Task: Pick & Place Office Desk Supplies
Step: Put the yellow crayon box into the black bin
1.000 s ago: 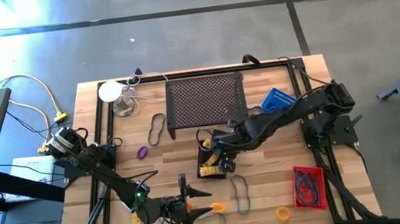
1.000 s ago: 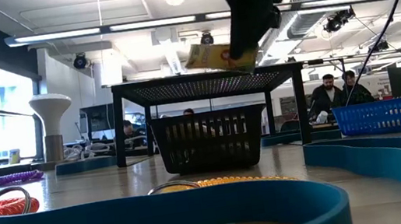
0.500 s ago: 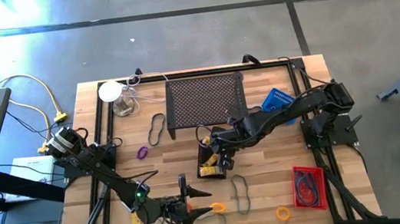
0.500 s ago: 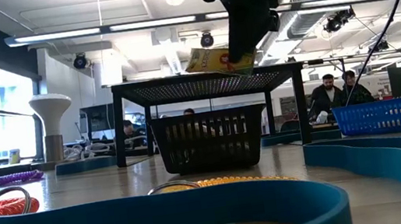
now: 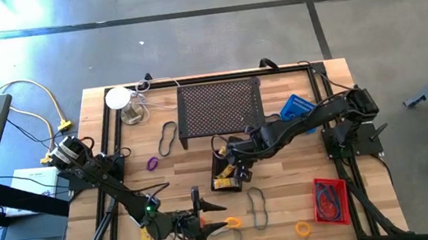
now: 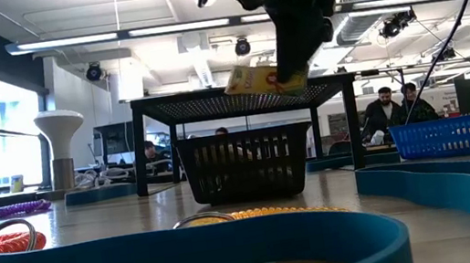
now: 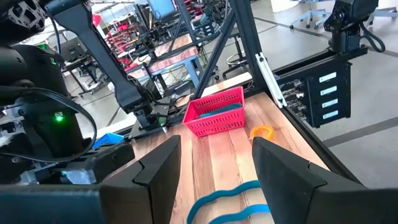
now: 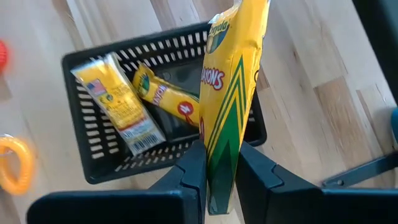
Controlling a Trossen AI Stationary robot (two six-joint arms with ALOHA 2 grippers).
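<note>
The right hand (image 8: 221, 171) clamps a yellow packet (image 8: 230, 93) above the black basket (image 8: 99, 158).

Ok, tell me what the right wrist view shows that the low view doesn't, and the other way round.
Only the right wrist view shows inside the black basket: two yellow packets already lie there, with an orange ring on the table beside it. Only the low view shows height: the right gripper hangs well above the basket, with the black stand, a blue basket and people behind. Both show the gripper clamped on a yellow packet over the basket.
</note>
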